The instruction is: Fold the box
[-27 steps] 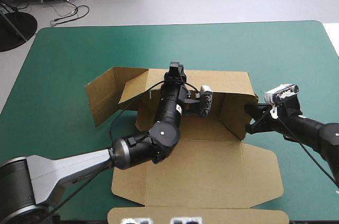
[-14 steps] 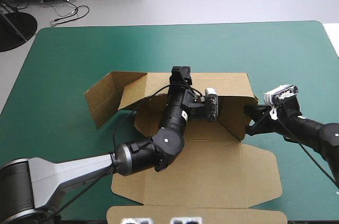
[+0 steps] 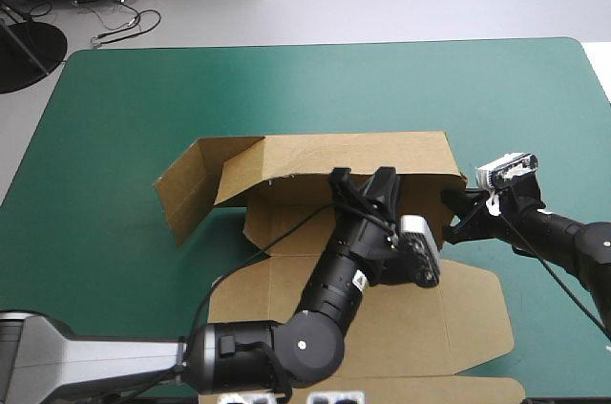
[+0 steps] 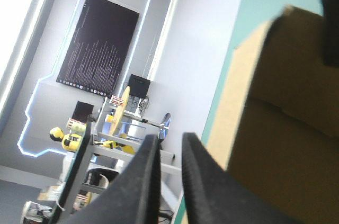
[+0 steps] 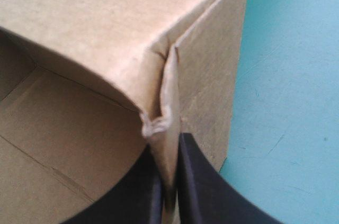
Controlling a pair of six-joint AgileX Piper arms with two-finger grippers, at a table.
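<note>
The brown box (image 3: 363, 151) lies in the middle of the table. Its back wall stands raised, a left flap (image 3: 191, 184) is swung outward, and the lid panel (image 3: 468, 313) lies flat toward the near edge. My right gripper (image 3: 451, 215) is shut on the upright right wall's front corner. In the right wrist view, the folded board edge (image 5: 168, 91) sits between the right gripper (image 5: 169, 147) fingers. My left gripper (image 3: 361, 177) is lifted over the box floor, fingers a narrow gap apart and holding nothing. In the left wrist view, the left gripper (image 4: 169, 136) points past a box wall (image 4: 275, 118).
The teal-green cover (image 3: 286, 79) shows wide beyond the back wall and to the left of the flap. The left arm (image 3: 334, 299) crosses over the flat lid panel. The right arm lies close to the table's right edge.
My left arm has drawn back from the back wall toward the near side and risen, its fingers now slightly apart. The right gripper has kept its hold on the right wall.
</note>
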